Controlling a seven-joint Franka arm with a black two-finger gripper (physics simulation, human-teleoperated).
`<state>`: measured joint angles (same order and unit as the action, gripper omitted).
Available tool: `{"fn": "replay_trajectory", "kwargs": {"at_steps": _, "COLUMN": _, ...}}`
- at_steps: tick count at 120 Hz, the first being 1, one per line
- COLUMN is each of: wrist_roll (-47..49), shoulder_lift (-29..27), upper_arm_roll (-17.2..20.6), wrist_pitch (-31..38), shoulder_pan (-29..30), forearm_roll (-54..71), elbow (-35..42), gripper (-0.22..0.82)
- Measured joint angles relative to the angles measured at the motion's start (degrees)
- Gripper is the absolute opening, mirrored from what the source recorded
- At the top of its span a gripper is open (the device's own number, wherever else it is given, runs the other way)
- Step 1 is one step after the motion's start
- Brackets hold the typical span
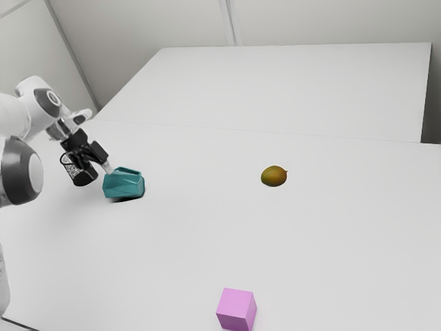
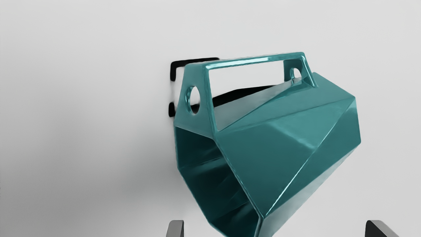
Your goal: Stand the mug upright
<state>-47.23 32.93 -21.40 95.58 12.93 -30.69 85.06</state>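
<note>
The teal faceted mug (image 1: 124, 184) lies on its side on the white table, toward the exterior view's left. My gripper (image 1: 102, 166) is right beside it, angled down at its left end in that view. In the wrist view the mug (image 2: 286, 131) shows its dark open mouth and a squared handle along one side. Below it the two fingertips of my gripper (image 2: 276, 228) stand wide apart, open, with the rim's lowest part reaching between them in the picture. Neither fingertip visibly presses on the mug.
A black mesh-like container (image 1: 77, 172) stands close by the gripper, partly hidden by it. A green-brown mango-like fruit (image 1: 273, 176) lies farther toward the exterior view's right, and a pink cube (image 1: 236, 309) sits near that view's bottom edge. The white table (image 1: 172, 255) extends around them.
</note>
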Motion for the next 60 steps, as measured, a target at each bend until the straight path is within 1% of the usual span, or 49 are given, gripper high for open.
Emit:
{"fn": "replay_trajectory", "kwargs": {"at_steps": 20, "wrist_roll": -2.84, "shoulder_lift": 3.16, "upper_arm_roll": 1.95, "wrist_pitch": -2.22, "shoulder_pan": 3.41, "forearm_roll": -5.71, "elbow": -2.40, "gripper": 0.60}}
{"fn": "replay_trajectory", "kwargs": {"at_steps": 46, "wrist_roll": -5.45, "shoulder_lift": 5.35, "upper_arm_roll": 2.19, "wrist_pitch": -5.54, "shoulder_pan": 5.00, "forearm_roll": -14.43, "elbow": -2.09, "gripper": 0.60}}
{"fn": "replay_trajectory", "kwargs": {"at_steps": 53, "wrist_roll": -5.86, "shoulder_lift": 5.46, "upper_arm_roll": 2.19, "wrist_pitch": -6.09, "shoulder_pan": 5.08, "forearm_roll": -16.17, "elbow": -1.71, "gripper": 0.56}}
{"fn": "replay_trajectory", "kwargs": {"at_steps": 60, "wrist_roll": -6.19, "shoulder_lift": 5.50, "upper_arm_roll": 2.17, "wrist_pitch": -6.51, "shoulder_pan": 5.14, "forearm_roll": -17.85, "elbow": -1.02, "gripper": 0.47}}
